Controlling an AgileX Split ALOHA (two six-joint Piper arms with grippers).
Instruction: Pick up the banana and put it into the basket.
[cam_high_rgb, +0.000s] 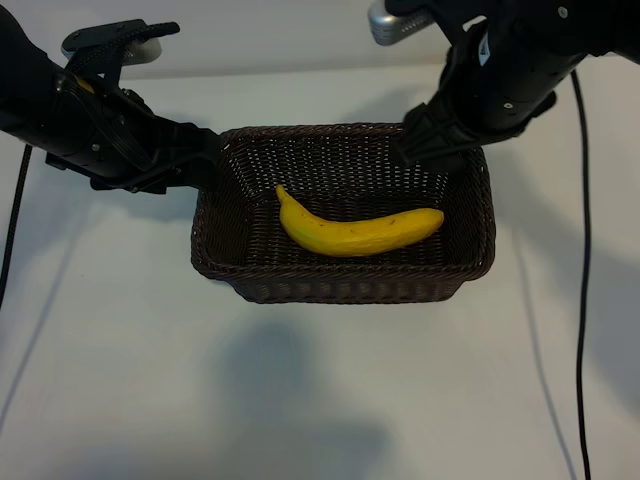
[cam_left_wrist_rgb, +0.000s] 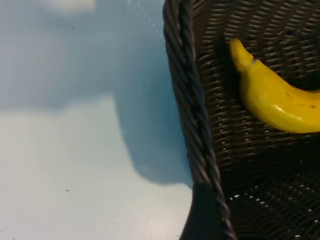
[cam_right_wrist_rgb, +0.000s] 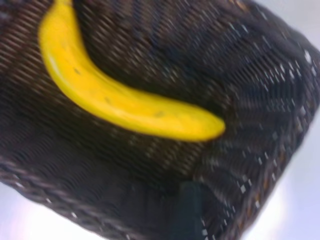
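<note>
Banana (cam_high_rgb: 358, 229): it lies on the floor of the basket (cam_high_rgb: 340, 286), on its side, free of both hands. Its stem end points toward the left arm's side, the blunt end toward the right arm's side. The curve sags toward the near wall in the exterior view. A few small brown specks are on the peel.

Basket: dark brown wicker, rectangular with rounded corners. It stands on the white table (cam_high_rgb: 300, 400) between the two arms. Only the banana is inside.

Left hand (cam_high_rgb: 205, 160): it is at the basket's short wall on the left side, just beside the rim, at about the height of the rim. Whether it touches the wicker I cannot tell. Its fingers are spread wide and it carries nothing. The left wrist view looks along the braided rim, with the banana's stem end inside.

Right hand (cam_high_rgb: 425, 145): it hangs over the far right corner of the basket, above the rim, pointing steeply down. It is released, with nothing between its fingers, and it is clearly apart from the banana. The right wrist view looks down on the whole banana.

Cables (cam_high_rgb: 585, 300): thin black ones run over the table at both outer sides.
</note>
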